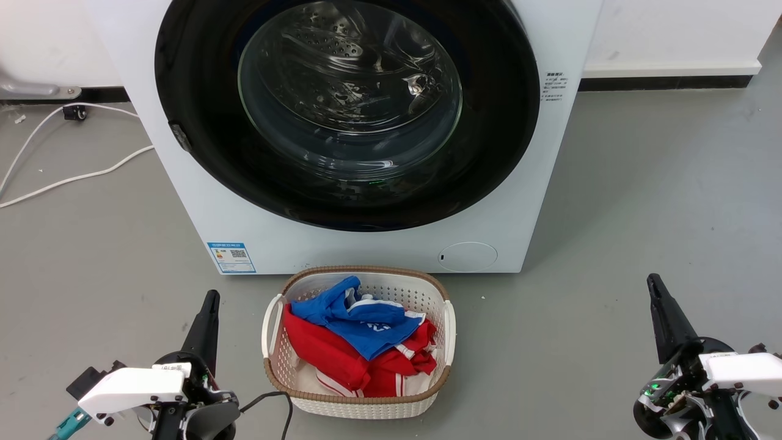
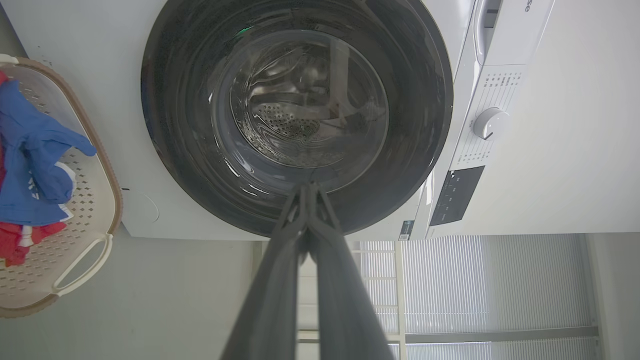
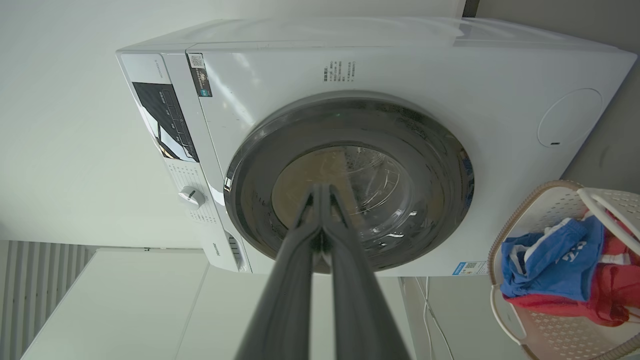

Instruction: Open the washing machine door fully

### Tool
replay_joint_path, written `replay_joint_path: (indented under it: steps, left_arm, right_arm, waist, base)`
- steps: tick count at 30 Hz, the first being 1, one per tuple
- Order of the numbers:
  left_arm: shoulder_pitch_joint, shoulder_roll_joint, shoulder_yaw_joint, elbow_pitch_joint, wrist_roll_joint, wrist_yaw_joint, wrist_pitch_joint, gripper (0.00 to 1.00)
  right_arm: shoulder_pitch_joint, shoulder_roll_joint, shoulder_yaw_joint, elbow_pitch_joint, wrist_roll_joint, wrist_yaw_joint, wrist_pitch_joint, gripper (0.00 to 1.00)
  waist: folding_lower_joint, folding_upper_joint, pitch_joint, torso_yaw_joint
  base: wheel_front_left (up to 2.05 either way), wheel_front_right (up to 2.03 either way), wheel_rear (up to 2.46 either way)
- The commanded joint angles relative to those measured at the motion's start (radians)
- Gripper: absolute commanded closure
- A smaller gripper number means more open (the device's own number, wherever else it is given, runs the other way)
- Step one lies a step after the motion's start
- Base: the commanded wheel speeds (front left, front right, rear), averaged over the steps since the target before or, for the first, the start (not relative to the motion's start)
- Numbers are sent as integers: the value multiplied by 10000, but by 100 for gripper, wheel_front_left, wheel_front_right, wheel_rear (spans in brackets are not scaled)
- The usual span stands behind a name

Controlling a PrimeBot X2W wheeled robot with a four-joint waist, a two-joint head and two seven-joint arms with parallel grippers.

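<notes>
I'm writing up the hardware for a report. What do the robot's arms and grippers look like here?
The left gripper and right gripper each have long, tapered, dark jaws and a white wrist cover. The left carries a small printed label, a teal plug and a black cable; the right shows a green light.

A laundry area, possibly within a test room, is indicated: a washing machine (image 1: 366,250) is stood on bare grey floor (image 1: 641,214), a filled laundry basket (image 1: 366,406) set before it.
</notes>
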Motion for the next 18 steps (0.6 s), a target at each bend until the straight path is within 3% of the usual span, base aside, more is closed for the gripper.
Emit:
replay_joint_path:
  steps: [1, 18]
  left_arm:
    - [-92, -6, 20, 13, 2, -28, 39, 100]
    - [-97, -32, 58, 14, 47, -28, 53, 100]
  right_arm:
    - [-134, 37, -25, 9, -39, 29, 34, 100]
    - [-143, 92, -95, 14, -101, 29, 78, 100]
  waist:
    - [0, 0, 0, 0]
    - [0, 0, 0, 0]
  base:
    - [0, 0, 0]
    - [0, 0, 0]
